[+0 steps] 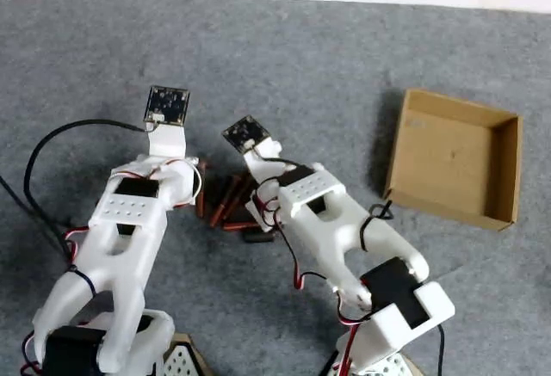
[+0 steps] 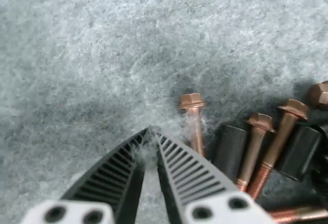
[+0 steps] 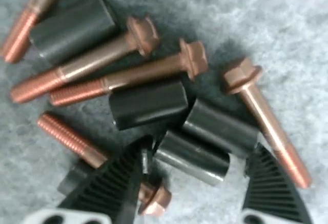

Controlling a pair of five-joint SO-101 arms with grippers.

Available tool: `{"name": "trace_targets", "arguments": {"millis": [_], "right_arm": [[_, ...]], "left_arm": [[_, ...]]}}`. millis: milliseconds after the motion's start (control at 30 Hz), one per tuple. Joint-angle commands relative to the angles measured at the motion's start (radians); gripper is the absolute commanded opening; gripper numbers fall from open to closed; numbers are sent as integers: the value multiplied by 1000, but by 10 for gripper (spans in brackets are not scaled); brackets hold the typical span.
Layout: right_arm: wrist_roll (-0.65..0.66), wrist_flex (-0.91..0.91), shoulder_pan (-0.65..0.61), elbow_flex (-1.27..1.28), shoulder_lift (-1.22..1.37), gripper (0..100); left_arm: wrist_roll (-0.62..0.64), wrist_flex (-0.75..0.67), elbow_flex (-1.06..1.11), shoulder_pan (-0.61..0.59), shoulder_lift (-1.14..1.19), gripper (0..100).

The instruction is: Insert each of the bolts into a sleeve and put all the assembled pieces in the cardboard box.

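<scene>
The left gripper (image 2: 149, 134) is sitting with its ribbed fingers (image 2: 115, 175) brought together, the tips meeting above the grey felt (image 2: 77, 44) and gripping nothing. A copper bolt (image 2: 193, 124) is lying just beside one finger, its head pointing away from the wrist. Beyond it, further bolts and black sleeves are lying in a loose pile (image 1: 225, 204) between the two grippers. The right gripper (image 3: 202, 147) is standing wide open over that pile, its jaws straddling one sleeve (image 3: 192, 156) that is lying on its side, with nothing being clamped yet. A second sleeve (image 3: 220, 126) is touching the straddled one on the side away from the wrist. A bolt head (image 3: 154, 198) is sitting close against one finger, and a long bolt (image 3: 266, 116) is lying just outside the other. The cardboard box (image 1: 448, 161) is sitting well apart from the right gripper, on the side away from the left arm.

The step in hand is judged to be the sleeve pick-up. For a clean grasp, the jaws are needing to close across the sleeve's round wall, leaving both open ends free for a bolt. The risk is lying in the neighbours: the touching sleeve and the bolt head are likely to be caught or dragged, so a centred, slow closure is advisable
</scene>
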Motion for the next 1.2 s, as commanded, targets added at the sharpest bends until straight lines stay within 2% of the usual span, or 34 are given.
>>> {"name": "trace_targets", "arguments": {"millis": [0,233,300,467,667,800,967,1167], "right_arm": [[26,10,33,-24,53,270],[26,94,35,-130,154,266],[26,94,33,-148,163,226],[26,94,33,-151,162,0],[26,94,31,-151,154,5],[21,85,47,-116,18,5],[21,-94,44,170,-285,5],[11,-111,47,371,-558,5]], "left_arm": [[11,-14,-7,-12,-18,8],[11,-14,-7,-12,-18,8],[11,-12,-7,-12,-18,8],[11,-12,-7,-12,-18,8],[11,-12,-7,-12,-18,8],[11,-14,-7,-12,-18,8],[11,-14,-7,-12,-18,8],[11,-15,-7,-12,-18,8]]}}
